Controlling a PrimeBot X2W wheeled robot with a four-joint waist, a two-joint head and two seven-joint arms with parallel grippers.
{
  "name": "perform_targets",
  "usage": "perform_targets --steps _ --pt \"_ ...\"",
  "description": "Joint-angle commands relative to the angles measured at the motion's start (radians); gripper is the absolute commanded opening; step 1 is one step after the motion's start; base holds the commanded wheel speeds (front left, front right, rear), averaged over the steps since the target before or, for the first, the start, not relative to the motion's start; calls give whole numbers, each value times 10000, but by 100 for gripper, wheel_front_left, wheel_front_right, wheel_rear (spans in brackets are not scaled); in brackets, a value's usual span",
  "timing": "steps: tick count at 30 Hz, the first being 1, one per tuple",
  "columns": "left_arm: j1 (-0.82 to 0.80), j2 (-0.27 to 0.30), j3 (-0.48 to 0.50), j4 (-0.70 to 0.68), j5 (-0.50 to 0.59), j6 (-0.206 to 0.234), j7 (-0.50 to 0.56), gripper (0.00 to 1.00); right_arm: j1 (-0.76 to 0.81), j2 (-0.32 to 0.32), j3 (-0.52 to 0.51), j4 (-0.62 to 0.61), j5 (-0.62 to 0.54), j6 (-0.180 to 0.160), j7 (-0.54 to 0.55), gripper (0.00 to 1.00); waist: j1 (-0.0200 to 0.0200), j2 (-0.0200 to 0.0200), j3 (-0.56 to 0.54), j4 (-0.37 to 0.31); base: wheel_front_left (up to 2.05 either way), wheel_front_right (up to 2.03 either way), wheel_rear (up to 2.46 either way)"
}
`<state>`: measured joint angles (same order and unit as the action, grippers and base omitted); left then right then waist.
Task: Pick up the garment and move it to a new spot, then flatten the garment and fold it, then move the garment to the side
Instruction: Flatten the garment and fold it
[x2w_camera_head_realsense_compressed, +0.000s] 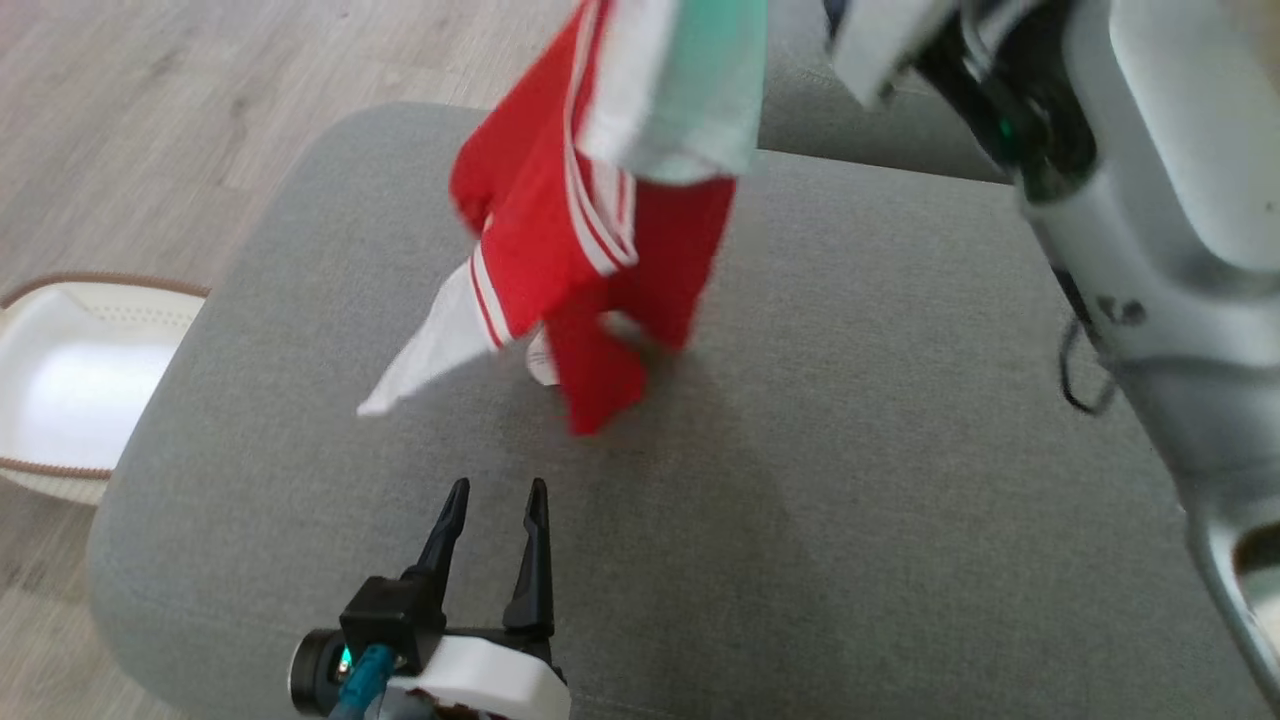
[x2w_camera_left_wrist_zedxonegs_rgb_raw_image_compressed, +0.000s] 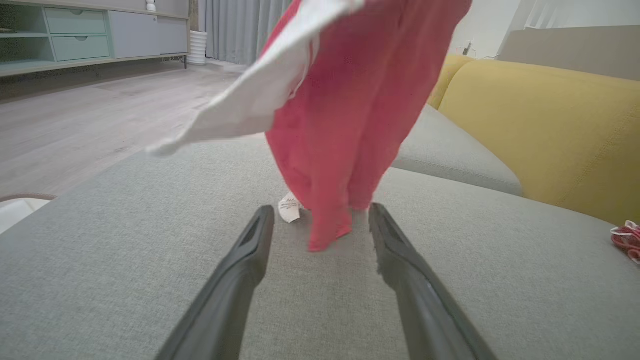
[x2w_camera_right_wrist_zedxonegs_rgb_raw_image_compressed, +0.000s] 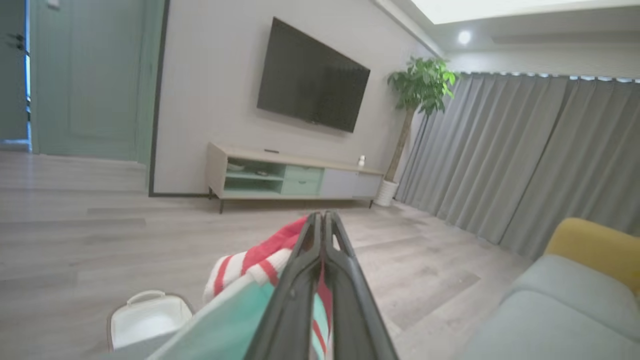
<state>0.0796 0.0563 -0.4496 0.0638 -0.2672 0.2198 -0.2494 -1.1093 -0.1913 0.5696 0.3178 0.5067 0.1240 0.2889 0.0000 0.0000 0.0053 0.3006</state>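
Grey sofa seat (x2w_camera_head_realsense_compressed: 900, 450) serves as work surface. At upper centre, the red, white and teal garment (x2w_camera_head_realsense_compressed: 590, 250) hangs from the right gripper (x2w_camera_right_wrist_zedxonegs_rgb_raw_image_compressed: 322, 217), fingers pinched on the cloth. At lower left, the left gripper (x2w_camera_head_realsense_compressed: 495, 500) holds its fingers wide. Step: relocating the garment; next, probably lowering and spreading it flat.

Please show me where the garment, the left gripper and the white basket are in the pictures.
garment (x2w_camera_head_realsense_compressed: 520, 230), head view, on its red cloth.
left gripper (x2w_camera_head_realsense_compressed: 499, 487), head view, midway between its open fingertips.
white basket (x2w_camera_head_realsense_compressed: 90, 380), head view, on its bare inner floor.
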Motion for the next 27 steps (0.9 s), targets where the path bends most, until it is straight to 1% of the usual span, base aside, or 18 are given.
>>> perform_targets --steps 1,5,9,10,13,16,19,20,21,23,27 --pt "-286 -60 273 -344 -54 31 -124 100 412 -285 150 -57 273 67 46 0 0 0 -41 -88 0 0 0" --pt "-227 -60 358 -349 22 -6 -124 100 1552 -1393 797 83 927 67 239 0 0 0 -68 -310 0 0 0" --pt "-207 -60 452 -323 139 -103 -124 100 2377 -2514 1042 259 1213 67 298 0 0 0 -23 -635 0 0 0" --pt "-207 -60 452 -323 139 -103 -124 100 2377 -2514 1042 259 1213 67 298 0 0 0 -23 -635 0 0 0" --pt "-235 -60 483 -298 185 -148 -124 100 2879 -3191 1116 664 1073 67 253 0 0 0 5 -839 0 0 0" --pt "-302 -60 442 -278 200 -196 -124 100 3306 -3713 1259 1185 812 67 101 0 0 0 37 -957 0 0 0" --pt "-349 -60 382 -233 215 -245 -124 100 3580 -4005 1253 1842 571 67 -290 0 0 0 73 -1027 0 0 0" --pt "-361 -60 344 -204 238 -271 -124 100 3667 -4087 1286 2301 224 67 -637 0 0 0 98 -1061 0 0 0" --pt "-363 -60 333 -199 250 -278 -124 100 3690 -4071 1236 2547 63 67 -851 10 0 0 120 -1077 0 0 0" --pt "-383 -60 322 -205 269 -282 -124 100 3687 -4029 1172 3018 -367 67 -1257 100 0 0 195 -1098 0 0 0" --pt "-437 -60 319 -211 288 -279 -124 100 3592 -3723 1030 3685 -1208 67 -1852 100 0 0 297 -1128 0 0 0"
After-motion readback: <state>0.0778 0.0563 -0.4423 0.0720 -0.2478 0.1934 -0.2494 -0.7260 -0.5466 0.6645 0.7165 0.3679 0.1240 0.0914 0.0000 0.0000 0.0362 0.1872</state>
